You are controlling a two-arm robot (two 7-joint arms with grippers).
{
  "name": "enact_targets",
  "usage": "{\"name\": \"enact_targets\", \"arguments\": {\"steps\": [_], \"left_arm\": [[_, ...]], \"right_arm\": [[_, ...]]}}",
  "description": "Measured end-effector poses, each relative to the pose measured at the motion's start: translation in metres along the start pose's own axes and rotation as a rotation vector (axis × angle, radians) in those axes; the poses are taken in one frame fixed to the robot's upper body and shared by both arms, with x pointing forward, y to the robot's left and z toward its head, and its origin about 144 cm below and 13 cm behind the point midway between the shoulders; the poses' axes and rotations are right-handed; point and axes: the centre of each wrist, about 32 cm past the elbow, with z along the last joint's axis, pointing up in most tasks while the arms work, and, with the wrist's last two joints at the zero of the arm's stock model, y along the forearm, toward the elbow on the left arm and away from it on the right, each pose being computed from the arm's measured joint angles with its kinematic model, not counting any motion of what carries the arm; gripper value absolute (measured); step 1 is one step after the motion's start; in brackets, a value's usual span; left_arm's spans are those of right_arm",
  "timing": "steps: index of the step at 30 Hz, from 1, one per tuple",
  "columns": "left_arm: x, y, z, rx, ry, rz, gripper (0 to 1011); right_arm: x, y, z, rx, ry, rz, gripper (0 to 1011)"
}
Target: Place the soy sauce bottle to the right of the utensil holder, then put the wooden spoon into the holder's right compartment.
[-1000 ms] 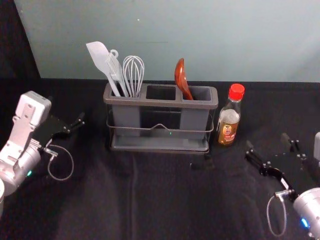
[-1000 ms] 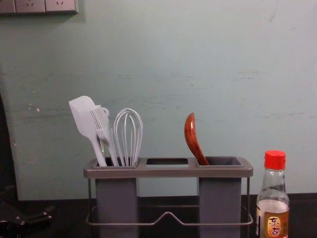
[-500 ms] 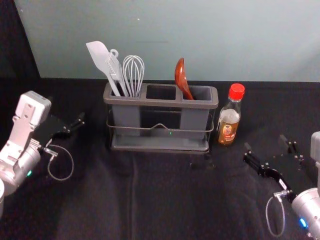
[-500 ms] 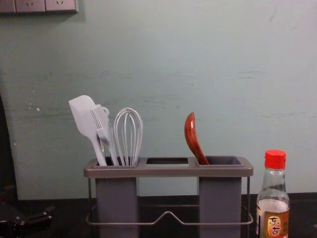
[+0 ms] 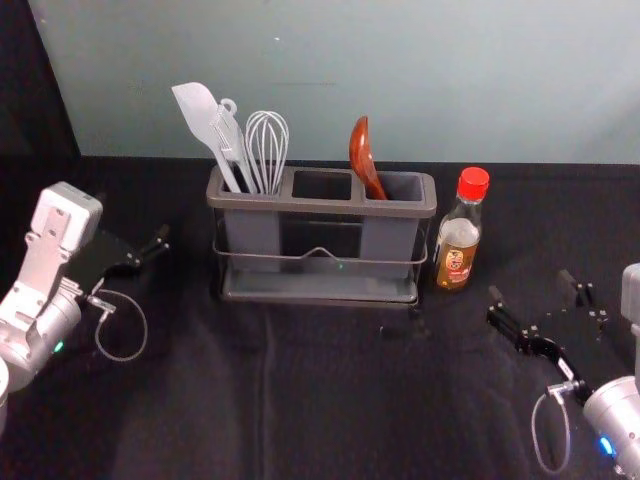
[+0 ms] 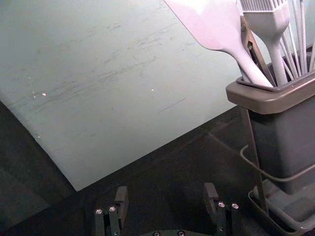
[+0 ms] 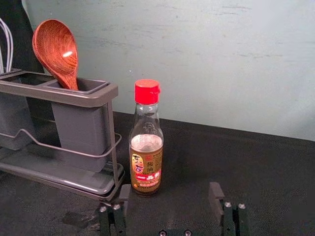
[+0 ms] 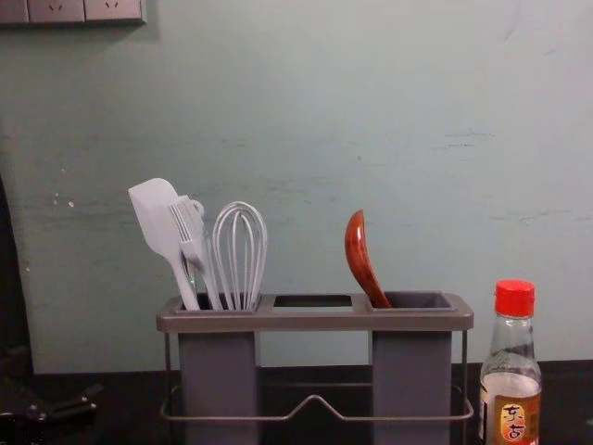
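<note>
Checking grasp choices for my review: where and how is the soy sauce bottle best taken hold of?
The soy sauce bottle is probably best gripped round its straight-sided labelled body, the right gripper coming level from the front right: it stands upright, and the utensil holder crowds its left side.

Head: high, forward-down over worktop (image 5: 330,400). Chest: low, faces wall (image 8: 296,120), probably just above utensil holder (image 8: 315,321) height. Wrist cams: closer, towards worktop's back edge; left gets holder's left end, right its right. Head/chest share whole rim.
</note>
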Motion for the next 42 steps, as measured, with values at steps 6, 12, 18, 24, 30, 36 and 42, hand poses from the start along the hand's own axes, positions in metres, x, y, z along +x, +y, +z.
{"name": "enact_targets", "arguments": {"steps": [6, 12, 18, 24, 30, 36, 42], "left_arm": [[0.0, 0.0, 0.0, 0.0, 0.0, 0.0, 1005], [0.0, 0.0, 0.0, 0.0, 0.0, 0.0, 1005], [0.0, 0.0, 0.0, 0.0, 0.0, 0.0, 1005], [0.0, 0.0, 0.0, 0.0, 0.0, 0.0, 1005], [0.0, 0.0, 0.0, 0.0, 0.0, 0.0, 1005], [0.0, 0.0, 0.0, 0.0, 0.0, 0.0, 1005], [0.0, 0.0, 0.0, 0.0, 0.0, 0.0, 1005]], "right_arm": [[-0.0001, -0.0001, 0.0, 0.0, 0.0, 0.0, 1002], [-0.0001, -0.0001, 0.0001, 0.0, -0.001, 0.0, 1002], [-0.0001, -0.0001, 0.0002, 0.001, -0.001, 0.0, 1002], [-0.0001, -0.0001, 0.0002, 0.001, -0.001, 0.0, 1002], [-0.0001, -0.0001, 0.0002, 0.002, -0.001, -0.001, 1002], [-0.0001, -0.0001, 0.0002, 0.002, -0.001, -0.001, 1002], [-0.0002, -0.0001, 0.0001, 0.002, -0.001, -0.001, 1002]]}}
